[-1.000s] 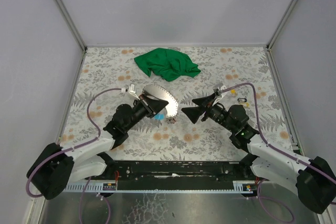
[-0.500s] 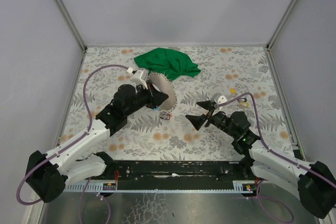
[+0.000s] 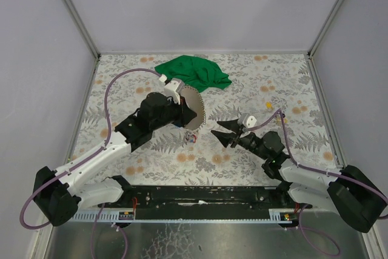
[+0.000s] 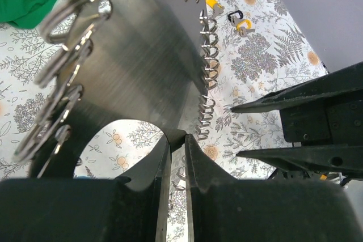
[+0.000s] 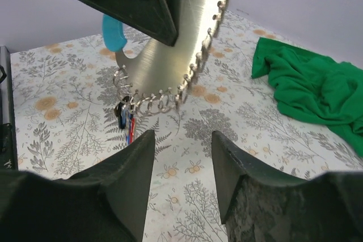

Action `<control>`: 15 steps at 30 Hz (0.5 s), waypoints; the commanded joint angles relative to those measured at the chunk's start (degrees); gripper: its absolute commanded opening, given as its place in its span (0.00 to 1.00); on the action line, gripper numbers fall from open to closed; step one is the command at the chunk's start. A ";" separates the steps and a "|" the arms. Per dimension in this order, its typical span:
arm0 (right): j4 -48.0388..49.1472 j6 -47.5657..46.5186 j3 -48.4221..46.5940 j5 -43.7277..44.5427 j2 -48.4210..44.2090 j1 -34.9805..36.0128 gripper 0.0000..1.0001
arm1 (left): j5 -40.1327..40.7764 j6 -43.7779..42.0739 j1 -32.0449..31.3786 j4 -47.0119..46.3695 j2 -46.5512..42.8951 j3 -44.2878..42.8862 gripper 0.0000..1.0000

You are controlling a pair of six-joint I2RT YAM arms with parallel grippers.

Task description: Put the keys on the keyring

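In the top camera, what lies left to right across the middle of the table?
Ringed plate → right gripper → small yellow item. Cloth and keys overlap the plate's span, so omitted.

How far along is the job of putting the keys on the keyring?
Done: small keys, blue and red, hang from one loop on the edge of the keyring. In hand: the left fingers are clamped on the keyring, while the right fingers stand parted and empty, facing it. Left: a light blue tag shows behind the plate; whether it is attached cannot be told.
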State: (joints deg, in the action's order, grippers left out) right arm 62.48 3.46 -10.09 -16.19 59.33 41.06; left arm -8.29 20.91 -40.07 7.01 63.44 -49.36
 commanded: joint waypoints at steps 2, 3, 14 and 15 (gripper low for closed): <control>9.61 -4.01 -2.04 1.00 3.55 3.66 0.50 | 2.68 -0.53 -1.39 -3.15 -0.63 -2.75 0.00; 9.24 -4.60 -2.53 1.63 4.24 4.36 0.49 | 2.94 -0.45 -1.47 -3.33 -0.67 -2.85 0.00; 15.46 -9.62 -3.19 9.35 10.68 11.03 0.42 | 5.52 0.76 -2.32 -4.52 -2.32 -2.01 0.00; 15.81 -10.18 -3.41 10.12 11.12 11.65 0.41 | 5.79 1.01 -2.34 -4.65 -2.44 -1.86 0.00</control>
State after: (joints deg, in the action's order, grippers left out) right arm 70.81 -3.14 -10.96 -10.72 69.30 50.52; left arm -4.84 21.15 -41.93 7.22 62.89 -49.87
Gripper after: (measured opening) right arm 0.425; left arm 0.097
